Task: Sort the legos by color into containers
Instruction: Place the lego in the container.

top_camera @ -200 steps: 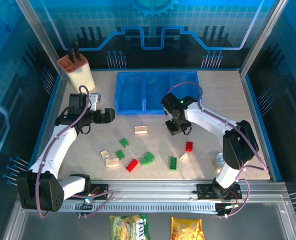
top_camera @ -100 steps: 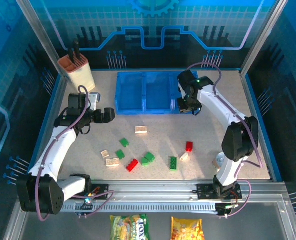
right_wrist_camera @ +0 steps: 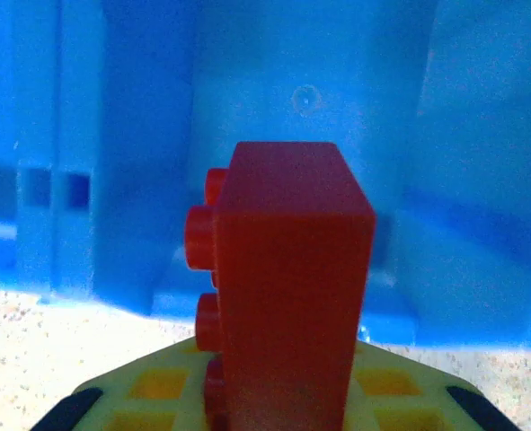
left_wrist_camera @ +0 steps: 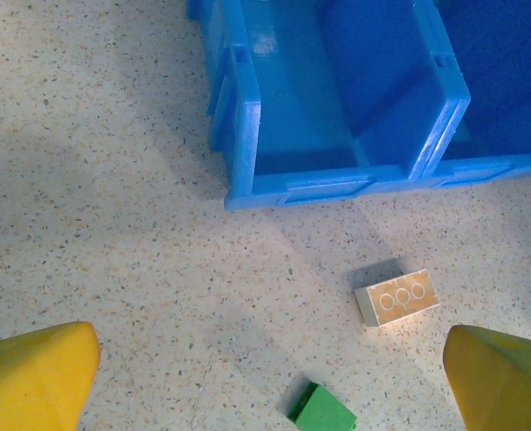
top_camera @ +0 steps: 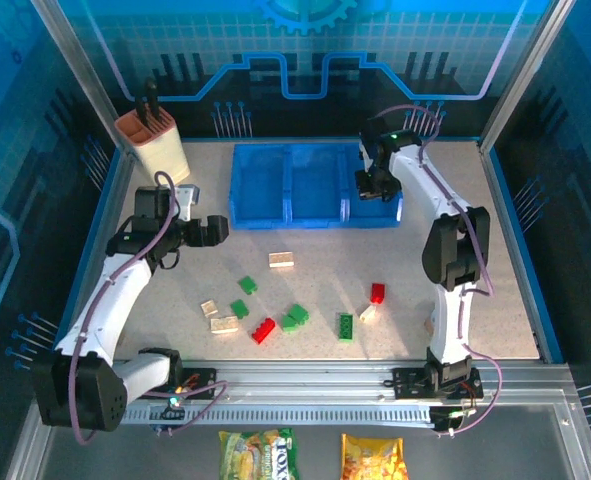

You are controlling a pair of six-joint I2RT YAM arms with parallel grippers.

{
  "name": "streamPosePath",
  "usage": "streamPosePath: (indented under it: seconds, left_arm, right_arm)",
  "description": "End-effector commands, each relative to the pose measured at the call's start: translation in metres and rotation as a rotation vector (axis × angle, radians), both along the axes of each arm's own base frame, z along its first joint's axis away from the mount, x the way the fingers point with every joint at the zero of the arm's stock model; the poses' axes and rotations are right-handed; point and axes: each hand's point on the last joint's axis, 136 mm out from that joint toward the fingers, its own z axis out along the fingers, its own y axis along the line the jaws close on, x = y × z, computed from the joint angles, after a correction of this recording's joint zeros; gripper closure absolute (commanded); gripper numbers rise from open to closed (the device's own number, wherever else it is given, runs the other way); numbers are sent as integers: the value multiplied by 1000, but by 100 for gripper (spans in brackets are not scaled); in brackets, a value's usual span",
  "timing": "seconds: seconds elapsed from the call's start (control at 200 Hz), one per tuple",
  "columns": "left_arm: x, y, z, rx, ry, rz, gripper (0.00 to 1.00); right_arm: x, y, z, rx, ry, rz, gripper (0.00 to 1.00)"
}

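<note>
My right gripper hangs over the right-hand bin of the blue containers and is shut on a red lego. The brick stands upright between the jaws, studs facing left, with the bin's blue walls behind it. My left gripper is open, its yellow fingertips wide apart above bare table, just in front of the left bin. A cream lego and a green lego lie below it. More legos lie scattered on the table: cream, green, red and red.
A beige knife block stands at the back left, near the left arm's wrist. Blue side walls fence the table. Two snack packets lie in front of the arm bases, off the work surface.
The right arm swung from mid-table up and back to the right bin, carrying the red lego. The left arm stayed put.
</note>
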Motion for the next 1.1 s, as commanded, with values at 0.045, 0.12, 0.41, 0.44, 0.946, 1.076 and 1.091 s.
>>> streamPosePath:
  seconds: [0.045,0.12,0.41,0.44,0.946,1.076,1.091]
  left_arm:
    - [-5,-5,2,-4,-18,-32,1]
    - [-5,-5,2,-3,-19,-32,1]
    - [-5,-6,1,-7,-16,-36,1]
    - [-5,-6,1,-7,-16,-36,1]
    - [-6,-5,1,6,-19,-34,1]
    - [-6,-6,0,3,-17,-37,1]
    - [-6,-6,0,2,-17,-36,1]
  right_arm:
    - [13,-3,-16,8,43,5,72]
    - [22,-4,-25,5,52,4,72]
    - [48,0,-61,9,92,-7,72]
    - [50,0,-64,9,96,-7,72]
    - [59,-13,-102,-34,143,-37,72]
    - [59,-12,-109,-28,153,-39,72]
    - [59,-13,-109,-27,154,-40,72]
